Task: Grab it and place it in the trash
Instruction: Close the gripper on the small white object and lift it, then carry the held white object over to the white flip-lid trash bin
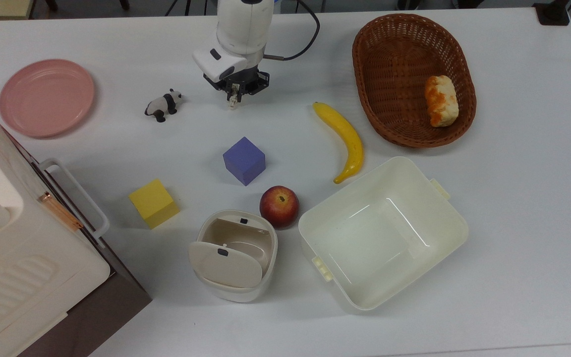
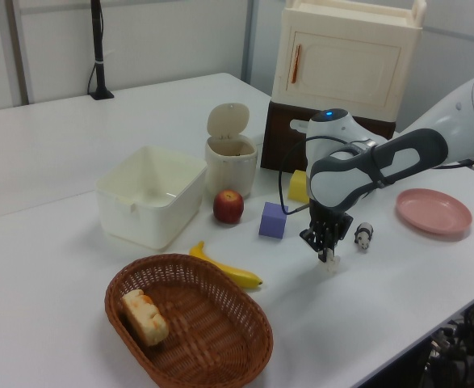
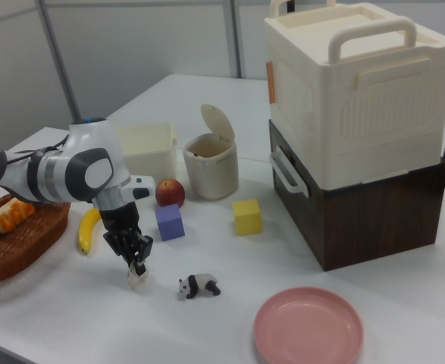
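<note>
Beside the panda figurine (image 3: 198, 287), the fingers (image 3: 138, 267) are clamped on the paper ball (image 3: 136, 276) at the tabletop (image 1: 513, 198).
Lift straight up first, then carry it over the purple cube (image 1: 244, 160) to the open-lidded trash (image 1: 233, 260) and release inside.

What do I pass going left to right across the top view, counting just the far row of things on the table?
pink plate → panda figurine → end effector shut on the paper ball → banana → wicker basket
</note>
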Controlling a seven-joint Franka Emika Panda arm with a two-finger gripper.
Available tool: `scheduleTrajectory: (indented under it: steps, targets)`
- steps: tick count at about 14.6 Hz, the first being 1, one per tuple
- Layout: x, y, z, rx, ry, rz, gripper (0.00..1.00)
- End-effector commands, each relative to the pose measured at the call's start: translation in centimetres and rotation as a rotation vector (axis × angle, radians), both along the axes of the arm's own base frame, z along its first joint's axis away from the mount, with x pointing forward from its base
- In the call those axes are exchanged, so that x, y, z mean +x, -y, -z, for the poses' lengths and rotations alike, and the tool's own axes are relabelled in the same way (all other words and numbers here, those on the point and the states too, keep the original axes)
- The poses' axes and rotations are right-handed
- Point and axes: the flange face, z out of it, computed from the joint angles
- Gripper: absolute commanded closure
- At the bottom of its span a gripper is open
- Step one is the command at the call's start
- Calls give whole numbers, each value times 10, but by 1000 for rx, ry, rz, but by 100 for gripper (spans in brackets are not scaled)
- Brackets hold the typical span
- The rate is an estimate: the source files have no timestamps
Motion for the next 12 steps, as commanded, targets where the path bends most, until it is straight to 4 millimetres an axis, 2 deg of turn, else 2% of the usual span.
scheduleTrajectory:
  steps: [1, 2, 5, 8, 10, 12]
  targets:
    - [10, 1, -10, 3, 44, -15, 96]
    - [15, 2, -17, 6, 60, -1, 96]
    - [42, 10, -61, 27, 138, 44, 96]
    - [60, 14, -107, 65, 129, 92, 96]
    - [69, 19, -125, 68, 152, 105, 96]
    - [87, 19, -134, 84, 175, 114, 96]
